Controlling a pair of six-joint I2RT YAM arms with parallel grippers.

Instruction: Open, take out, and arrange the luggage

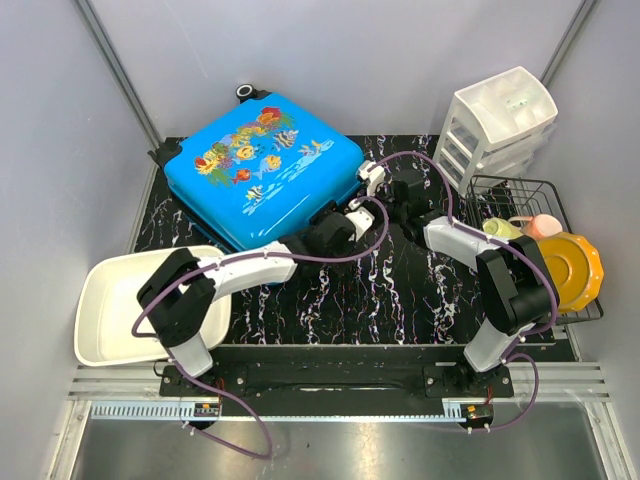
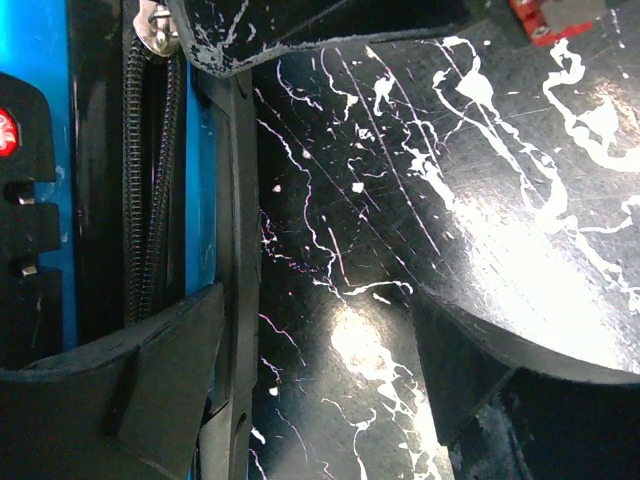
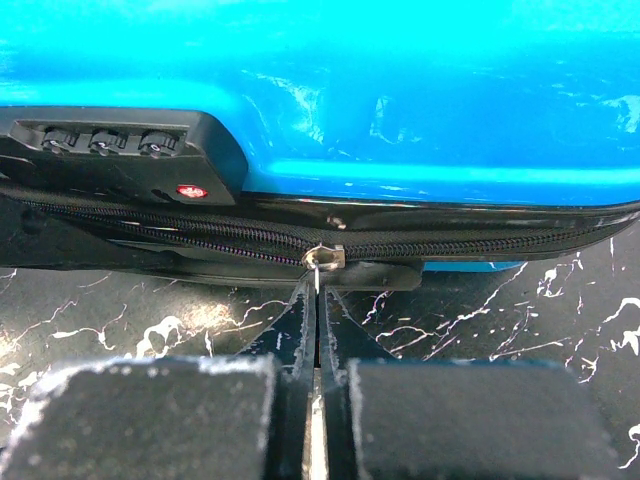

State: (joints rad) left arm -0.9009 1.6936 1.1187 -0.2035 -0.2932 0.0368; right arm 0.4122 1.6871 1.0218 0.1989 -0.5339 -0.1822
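Top external shows the luggage (image 1: 262, 170) lying flat and closed at the back left of the table (image 1: 380, 290), its zippered side facing both arms and the right gripper (image 1: 365, 180) nearest. Left wrist shows the left gripper (image 2: 320, 380) spread apart, holding nothing, just beside that side. Right wrist shows the right gripper pinched together on the zipper pull (image 3: 322, 258), with the zip running crosswise.

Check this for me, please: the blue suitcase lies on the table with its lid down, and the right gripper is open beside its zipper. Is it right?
Not fully. The right gripper is not open: the right wrist view shows it shut on the zipper pull. The blue suitcase does lie on the table with its lid down.
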